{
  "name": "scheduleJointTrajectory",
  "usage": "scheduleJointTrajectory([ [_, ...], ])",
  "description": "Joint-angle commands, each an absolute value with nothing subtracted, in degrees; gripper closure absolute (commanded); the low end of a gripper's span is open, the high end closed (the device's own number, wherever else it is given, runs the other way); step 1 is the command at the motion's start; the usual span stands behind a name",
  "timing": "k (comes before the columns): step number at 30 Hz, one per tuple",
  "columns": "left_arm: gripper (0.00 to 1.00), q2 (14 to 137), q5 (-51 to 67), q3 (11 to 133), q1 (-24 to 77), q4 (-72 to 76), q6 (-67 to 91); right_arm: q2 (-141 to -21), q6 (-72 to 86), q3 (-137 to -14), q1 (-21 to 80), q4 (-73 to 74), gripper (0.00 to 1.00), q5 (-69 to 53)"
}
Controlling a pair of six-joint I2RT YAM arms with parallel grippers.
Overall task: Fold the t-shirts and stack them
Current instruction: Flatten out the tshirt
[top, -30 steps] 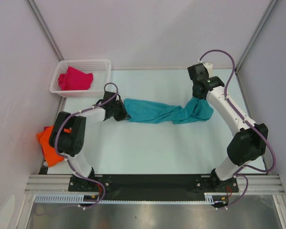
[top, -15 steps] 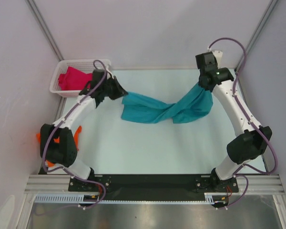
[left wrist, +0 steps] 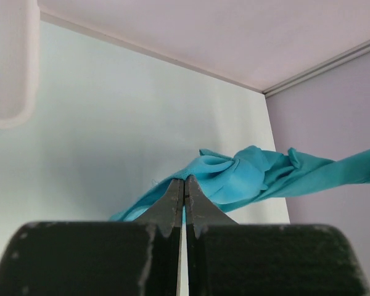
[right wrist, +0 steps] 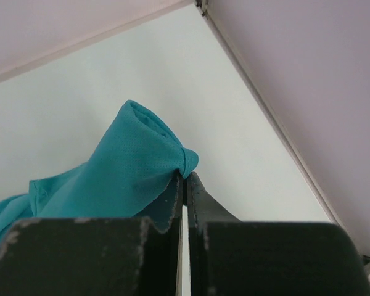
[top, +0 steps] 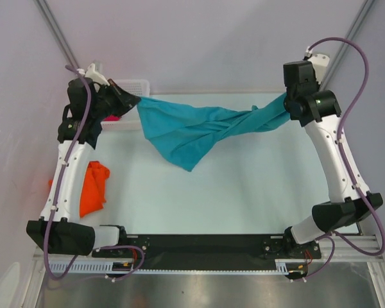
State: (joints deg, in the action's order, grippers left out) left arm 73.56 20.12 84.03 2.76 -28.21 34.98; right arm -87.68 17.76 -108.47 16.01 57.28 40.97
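Your left gripper and right gripper are each clamped tight on an end of the teal shirt, which hangs twisted between them

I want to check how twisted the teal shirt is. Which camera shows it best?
The top external view: the whole teal t-shirt hangs stretched and twisted between the left tool and right tool. The left wrist view shows only a bunched part; the right wrist view, only the pinched corner.
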Motion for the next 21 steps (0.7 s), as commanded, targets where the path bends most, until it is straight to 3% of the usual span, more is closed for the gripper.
scheduleJointTrajectory([
  [1, 1.00, 72.1, 22.9, 86.0, 0.4, -29.9, 35.9, -81.7, 18.6, -111.0, 15.9, 57.2, 1.00, 46.5],
  [8, 1.00, 74.1, 26.2, 77.4, -1.8, -24.4, 39.5, -80.6, 19.3, -109.6, 16.0, 58.4, 1.00, 45.4],
  [13, 1.00, 79.9, 24.6, 71.6, 1.9, -20.2, 38.9, -81.6, 20.4, -108.7, 17.9, 59.9, 1.00, 44.3],
  [21, 1.00, 96.1, 21.9, 67.8, 8.3, -16.0, 38.4, -83.8, 22.5, -108.5, 22.2, 62.6, 1.00, 43.6],
])
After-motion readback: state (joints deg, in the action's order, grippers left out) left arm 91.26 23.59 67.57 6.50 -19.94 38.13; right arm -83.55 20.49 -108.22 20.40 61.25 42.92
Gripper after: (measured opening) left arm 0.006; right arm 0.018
